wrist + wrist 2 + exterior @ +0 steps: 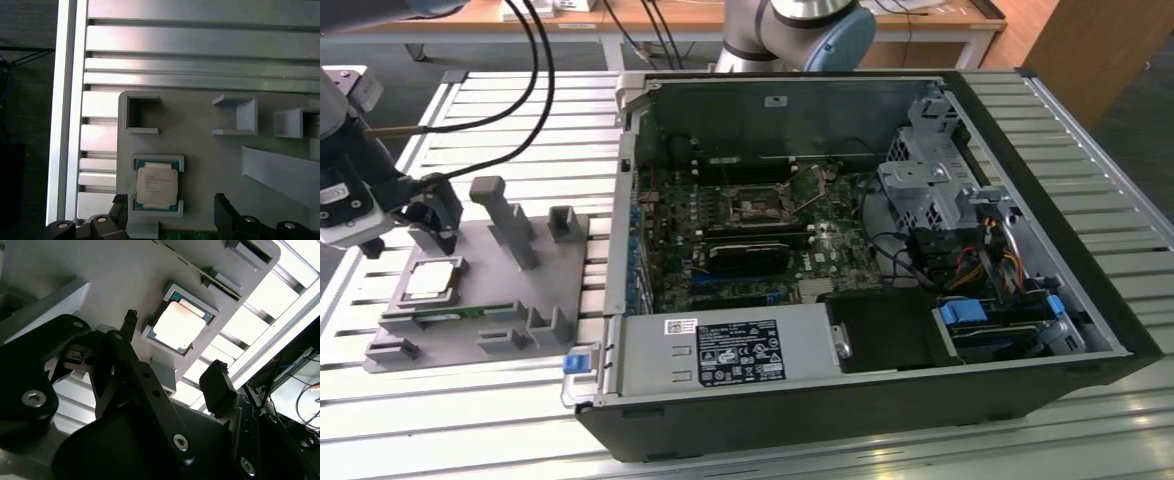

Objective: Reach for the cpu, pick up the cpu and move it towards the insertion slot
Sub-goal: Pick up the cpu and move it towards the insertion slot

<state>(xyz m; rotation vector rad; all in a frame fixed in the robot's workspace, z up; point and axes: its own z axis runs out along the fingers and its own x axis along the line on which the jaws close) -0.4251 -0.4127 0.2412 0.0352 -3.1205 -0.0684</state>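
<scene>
- The pincer [170, 204] hangs released and empty close over a grey fixture plate [200, 160]. Its two black fingers [223, 207] are spread to either side of the cpu [156, 186].
- The cpu lies flat, silvery top up, in a square pocket of that plate.
- The plate rests on a slatted aluminium bench [494, 100], at the exterior view's left.
- Farther towards that view's right stands an open computer case [787, 430]. The insertion slot [761, 207] sits on its motherboard, well apart from the cpu.
</scene>
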